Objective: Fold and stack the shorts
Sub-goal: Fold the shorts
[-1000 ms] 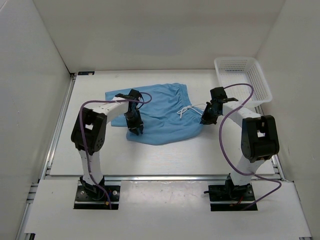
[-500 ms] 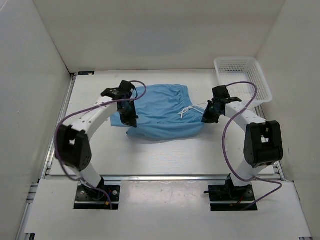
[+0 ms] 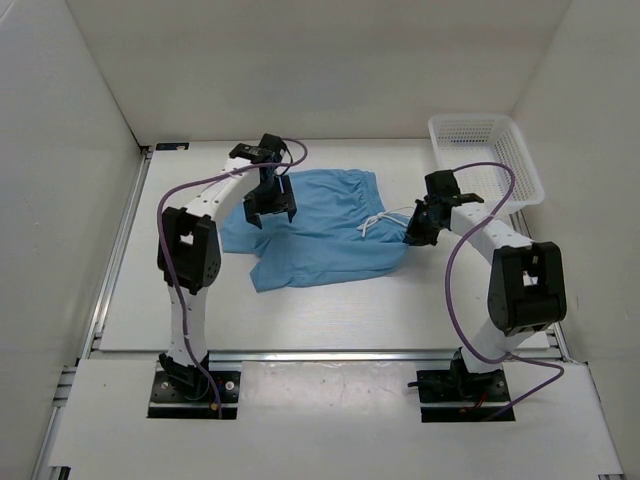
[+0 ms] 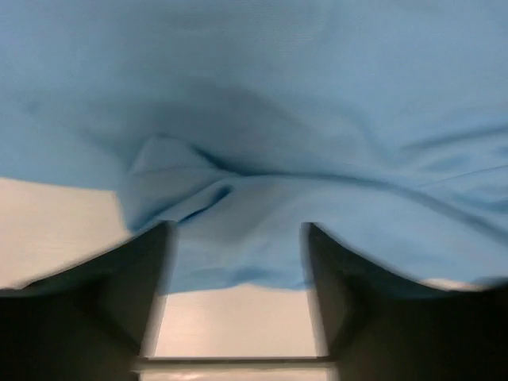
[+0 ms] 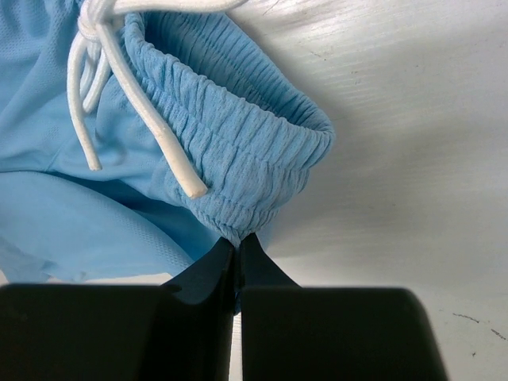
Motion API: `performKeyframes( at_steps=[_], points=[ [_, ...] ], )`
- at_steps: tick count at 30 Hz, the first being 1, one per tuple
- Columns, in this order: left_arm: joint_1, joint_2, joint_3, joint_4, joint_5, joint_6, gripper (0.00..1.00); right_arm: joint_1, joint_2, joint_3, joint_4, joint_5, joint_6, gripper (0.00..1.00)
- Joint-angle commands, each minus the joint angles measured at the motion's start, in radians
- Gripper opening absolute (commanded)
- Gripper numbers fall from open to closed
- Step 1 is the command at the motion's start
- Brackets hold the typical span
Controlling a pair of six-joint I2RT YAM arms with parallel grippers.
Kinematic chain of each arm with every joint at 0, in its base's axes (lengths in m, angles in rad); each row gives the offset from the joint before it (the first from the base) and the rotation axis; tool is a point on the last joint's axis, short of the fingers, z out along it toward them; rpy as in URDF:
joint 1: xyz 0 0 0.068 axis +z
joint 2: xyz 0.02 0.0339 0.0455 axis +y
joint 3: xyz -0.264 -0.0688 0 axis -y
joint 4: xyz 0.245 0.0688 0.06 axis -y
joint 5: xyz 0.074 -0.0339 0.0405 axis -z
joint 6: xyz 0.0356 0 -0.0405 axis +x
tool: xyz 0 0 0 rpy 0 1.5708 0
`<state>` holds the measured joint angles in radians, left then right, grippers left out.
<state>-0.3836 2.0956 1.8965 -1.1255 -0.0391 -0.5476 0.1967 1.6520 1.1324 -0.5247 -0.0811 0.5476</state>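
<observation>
- Right gripper (image 5: 238, 242): pinched tight on the gathered waistband (image 5: 262, 151) of the shorts (image 3: 325, 228), beside the white drawstring (image 5: 163, 135).
- Left gripper (image 4: 236, 232): fingers spread apart, low over the blue leg fabric.
- Spread mid-worktop, nearer the far edge: the shorts.
- White basket (image 3: 485, 150): far right corner.

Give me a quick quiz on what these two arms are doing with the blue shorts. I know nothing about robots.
1. True or false: the right gripper is shut on the waistband of the shorts.
2. Where does the white basket stand? A: far right corner. B: between the arm bases. C: on top of the shorts.
3. Fill the gap: the left gripper hangs over the shorts with its jaws ____.
Key: 1 true; 2 A; 3 open.
</observation>
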Motion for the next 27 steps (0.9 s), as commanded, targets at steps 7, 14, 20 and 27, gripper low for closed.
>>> performKeyframes(
  at_steps=[7,14,20,27],
  points=[
    [-0.014,-0.543,-0.481,0.036,0.016,-0.112,0.21,-0.003,-0.004,0.023,-0.001,-0.003,-0.008,0.00],
    [-0.014,-0.447,-0.705,0.178,0.101,-0.170,0.38,0.006,0.005,0.013,0.008,-0.013,-0.008,0.00],
    [-0.014,-0.306,-0.634,0.211,0.051,-0.137,0.63,0.015,0.005,0.003,0.008,-0.013,-0.008,0.00],
    [-0.014,-0.226,-0.625,0.231,0.071,-0.127,0.48,0.015,-0.004,0.003,0.008,-0.013,-0.008,0.00]
  ],
)
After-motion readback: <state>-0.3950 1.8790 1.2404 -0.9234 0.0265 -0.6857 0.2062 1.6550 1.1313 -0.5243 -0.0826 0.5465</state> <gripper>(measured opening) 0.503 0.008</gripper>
